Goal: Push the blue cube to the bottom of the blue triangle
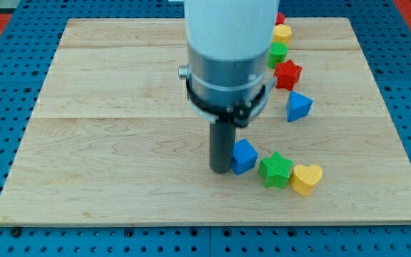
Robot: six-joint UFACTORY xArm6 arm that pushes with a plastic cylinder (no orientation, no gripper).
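Note:
The blue cube lies near the board's lower middle, just apart from a green star on its right. The blue triangle lies further up and to the right, well apart from the cube. My tip stands on the board right against the cube's left side. The arm's white and grey body rises above it and hides the board behind.
A yellow heart touches the green star's right side. Up the right side run a red star, a green block, a yellow block and a partly hidden red block. The wooden board sits on a blue pegboard.

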